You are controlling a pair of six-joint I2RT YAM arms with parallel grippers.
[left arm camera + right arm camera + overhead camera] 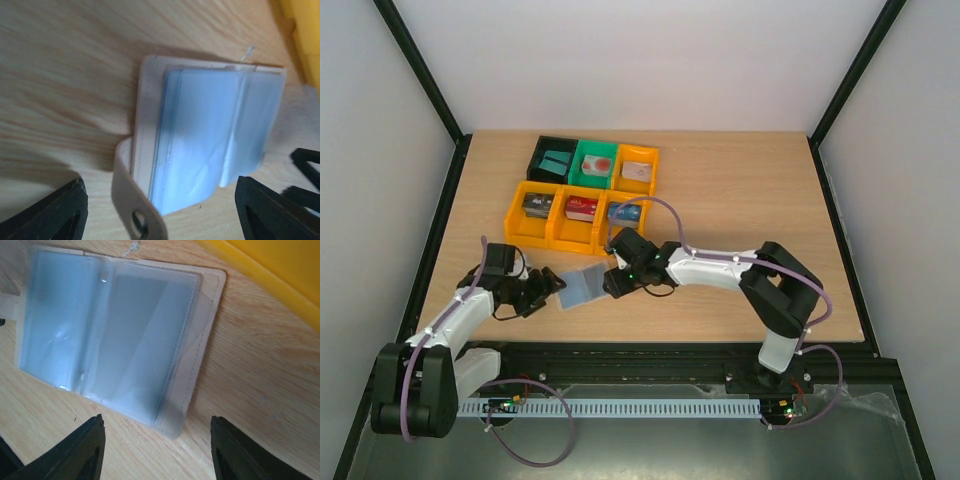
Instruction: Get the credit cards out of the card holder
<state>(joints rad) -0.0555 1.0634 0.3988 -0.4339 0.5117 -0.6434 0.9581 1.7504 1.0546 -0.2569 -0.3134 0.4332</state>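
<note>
Obs.: the small tan-beige folding card holder (584, 287) lies open, grey-blue clear sleeves up, on the wooden worktop (740, 190). It is towards the near edge, left of centre, just in front of the orange plastic bin row (535, 238).

Left gripper (548, 287) sits at the holder's left end, fingers spread, the strap tab between them. Right gripper (617, 280) sits at the right end, also spread, not pinching anything.

A thin teal plastic card (557, 163) and a red one (582, 208) lie in the bins. The sleeves look see-through and pale; I cannot tell whether any card is left inside.

Risks, as I judge them:
- Nothing pins the holder, so a pull on a sleeve would likely drag the whole wallet along the worktop.
- Jaws closing on slick plastic film may catch a sleeve rather than a card.
- The loose strap tab at the left end could snag a finger and flip the holder shut.
</note>
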